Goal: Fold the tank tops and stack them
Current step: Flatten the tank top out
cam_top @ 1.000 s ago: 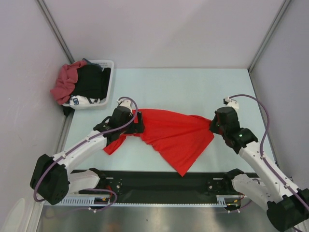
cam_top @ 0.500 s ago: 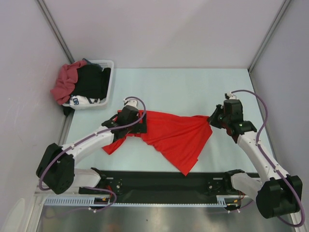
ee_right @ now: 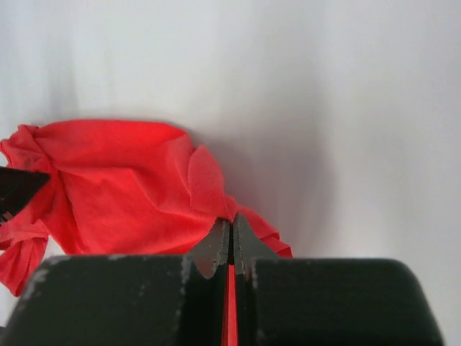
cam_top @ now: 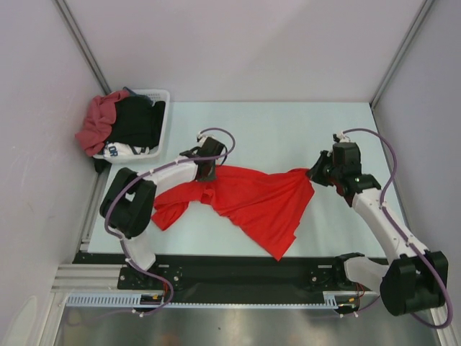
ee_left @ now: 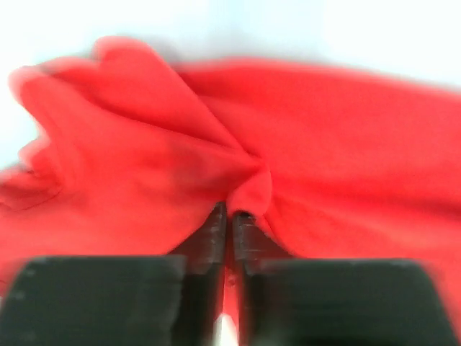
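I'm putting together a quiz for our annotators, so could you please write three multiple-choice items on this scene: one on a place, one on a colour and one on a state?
1. Where on the table is the basket?
A. far left corner
B. far right corner
C. near edge, centre

2. What colour is the tank top spread on the table?
A. black
B. bright red
C. white

3. How do the left claw and right claw stand?
A. both open
B. one open, one shut
C. both shut on the tank top

Answers:
1 A, the top view shows it by the left wall.
2 B, every view shows it red.
3 C, each wrist view shows cloth pinched between closed fingers.
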Motion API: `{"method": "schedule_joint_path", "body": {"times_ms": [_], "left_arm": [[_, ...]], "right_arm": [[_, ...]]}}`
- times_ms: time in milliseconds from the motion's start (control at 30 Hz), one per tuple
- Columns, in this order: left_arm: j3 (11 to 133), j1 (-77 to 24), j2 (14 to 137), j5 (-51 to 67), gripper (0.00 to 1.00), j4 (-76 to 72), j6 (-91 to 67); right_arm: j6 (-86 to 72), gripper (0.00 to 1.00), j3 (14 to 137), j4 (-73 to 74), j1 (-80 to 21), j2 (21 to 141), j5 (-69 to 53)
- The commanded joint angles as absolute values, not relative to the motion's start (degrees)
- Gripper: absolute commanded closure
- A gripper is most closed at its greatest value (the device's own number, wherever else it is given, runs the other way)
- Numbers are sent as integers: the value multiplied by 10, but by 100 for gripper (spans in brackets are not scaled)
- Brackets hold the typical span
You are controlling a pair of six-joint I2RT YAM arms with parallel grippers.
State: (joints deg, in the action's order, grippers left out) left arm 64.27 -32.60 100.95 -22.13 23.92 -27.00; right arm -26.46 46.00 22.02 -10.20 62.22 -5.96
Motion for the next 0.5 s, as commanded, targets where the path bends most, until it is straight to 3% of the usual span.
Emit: {"method": "schedule_joint_path", "body": {"times_ms": [0,100,200,333,467], "left_arm": [[773,-294,1012,-235,99,291,-246],[857,-291,984,-271,99,364,-241],[850,-292,888,-278,100,375,-250],[722,-293,691,-229,100,334,-279],[545,-312,525,-204,100,305,-321]], "right_arm": [[-258,100,557,200,-91,683,-61],[-250,100,662,242,-65,720,-83],[-250,100,739,264,-54,720,-93],[-250,100,755,278,-54,685,-171],[-261,100,670,272,-62,574,-264]]}}
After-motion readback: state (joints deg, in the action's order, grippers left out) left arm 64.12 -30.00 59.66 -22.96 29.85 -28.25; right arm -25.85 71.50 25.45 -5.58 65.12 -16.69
